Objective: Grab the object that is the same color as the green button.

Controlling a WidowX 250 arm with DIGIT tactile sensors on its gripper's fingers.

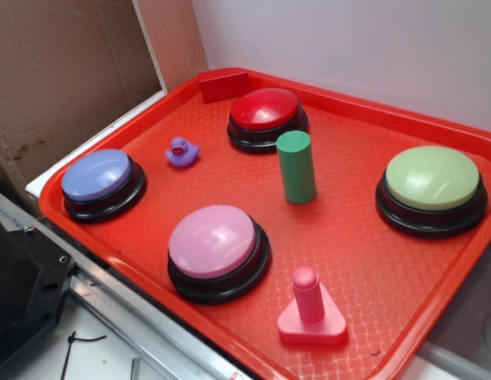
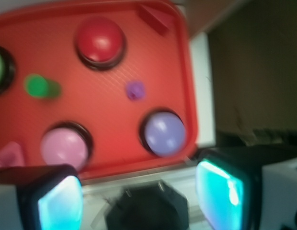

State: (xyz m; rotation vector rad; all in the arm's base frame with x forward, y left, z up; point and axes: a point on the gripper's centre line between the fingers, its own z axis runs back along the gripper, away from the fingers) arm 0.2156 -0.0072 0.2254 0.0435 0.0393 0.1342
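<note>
Red plastic tray (image 1: 364, 245), textured floor, raised rim, set beside cardboard panels on the left and a pale wall behind. Contents, left to right in the exterior view: lilac-blue dome button (image 1: 99, 178) on a black base, near the left rim; small purple duck (image 1: 182, 151), just behind and right of it; pink dome button (image 1: 216, 247) at front centre; red block (image 1: 223, 85) in the far corner; red dome button (image 1: 266, 115) in front of that block; dark-green cylinder (image 1: 296, 167), upright, free-standing near the tray's middle, just in front of the red button and apart from it; pink bolt (image 1: 310, 309) on its triangular base near the front rim; pale-green dome button (image 1: 432, 185) at the right side. Wrist view, blurred: gripper (image 2: 139, 196) above the tray's edge, well apart from the cylinder, fingers (image 2: 60, 203) spread wide, holding nothing.
</note>
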